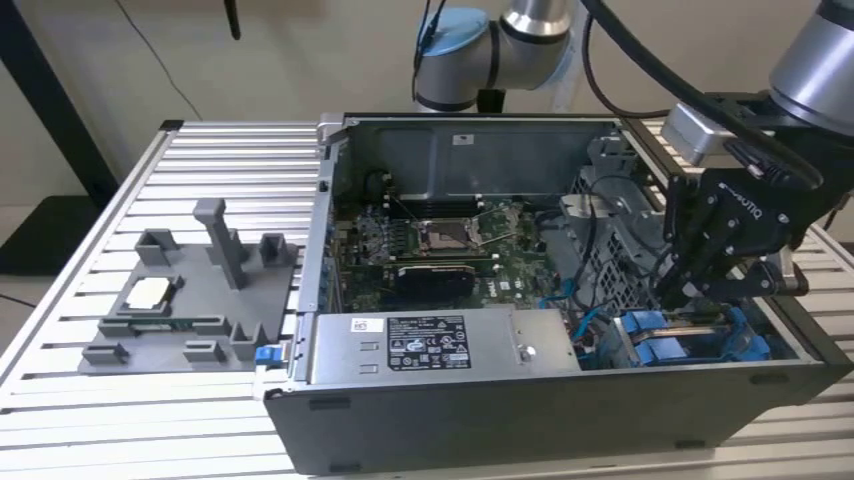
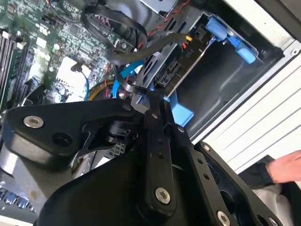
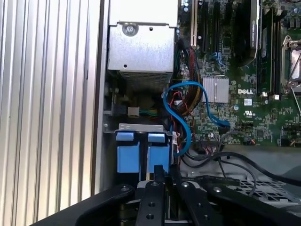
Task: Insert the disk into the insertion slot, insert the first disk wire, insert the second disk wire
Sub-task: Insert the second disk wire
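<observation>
Black claw [image 1: 694, 290], fingers pressed together, pinching dark cable end over blue-framed silver-grey disk [image 1: 667, 335], seated in grey perforated drive bay [image 3: 141, 127], exterior view's right. Wire step underway; connector alignment needed.

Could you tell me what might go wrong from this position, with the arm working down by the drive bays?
1. Loose cabling: the blue cable loops right beside the blue drive frames, so the end effector could snag it.
2. Tight clearance: in the exterior view the end effector sits low between the case wall and the drive cage, so a sideways move may scrape metal.
3. A person's hand is near the case.
</observation>
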Motion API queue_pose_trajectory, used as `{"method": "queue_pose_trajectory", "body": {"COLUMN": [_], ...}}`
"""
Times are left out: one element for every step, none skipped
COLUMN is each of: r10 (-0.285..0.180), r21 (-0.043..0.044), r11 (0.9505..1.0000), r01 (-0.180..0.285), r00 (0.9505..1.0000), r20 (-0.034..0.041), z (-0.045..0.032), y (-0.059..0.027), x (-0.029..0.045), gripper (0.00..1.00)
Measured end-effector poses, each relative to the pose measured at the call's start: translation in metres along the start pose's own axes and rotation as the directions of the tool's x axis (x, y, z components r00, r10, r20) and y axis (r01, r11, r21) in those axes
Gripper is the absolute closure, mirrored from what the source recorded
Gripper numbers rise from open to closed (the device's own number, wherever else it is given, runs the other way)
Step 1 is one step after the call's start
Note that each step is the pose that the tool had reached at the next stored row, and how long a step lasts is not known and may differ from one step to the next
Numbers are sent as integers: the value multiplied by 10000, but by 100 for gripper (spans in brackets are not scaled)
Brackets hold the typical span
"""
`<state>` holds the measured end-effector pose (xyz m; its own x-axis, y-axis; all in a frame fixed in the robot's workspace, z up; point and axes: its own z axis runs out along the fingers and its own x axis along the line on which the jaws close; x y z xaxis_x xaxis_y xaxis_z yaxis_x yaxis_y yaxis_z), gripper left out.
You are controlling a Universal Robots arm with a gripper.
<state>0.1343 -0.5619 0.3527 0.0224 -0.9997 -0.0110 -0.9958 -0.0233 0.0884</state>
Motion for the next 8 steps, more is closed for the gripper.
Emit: {"method": "queue_pose_trajectory", "body": {"r10": [-5, -9, -12, -16, -19, -22, -25, -36], "r21": [57, 96, 131, 165, 200, 233, 273, 294], "r11": [10000, 10000, 9999, 9999, 9998, 9997, 9996, 9996], "r01": [5, 8, 11, 13, 15, 17, 19, 26], "r00": [10000, 10000, 9999, 9999, 9999, 9998, 9998, 9994], "r20": [54, 90, 121, 147, 169, 192, 218, 330], "z": [4, 11, 17, 25, 31, 37, 43, 44], "y": [0, 0, 0, -1, -1, -2, -2, -3], "x": [8, 19, 33, 45, 57, 68, 76, 80], "gripper": [84, 84, 84, 84, 84, 84, 84, 84]}}
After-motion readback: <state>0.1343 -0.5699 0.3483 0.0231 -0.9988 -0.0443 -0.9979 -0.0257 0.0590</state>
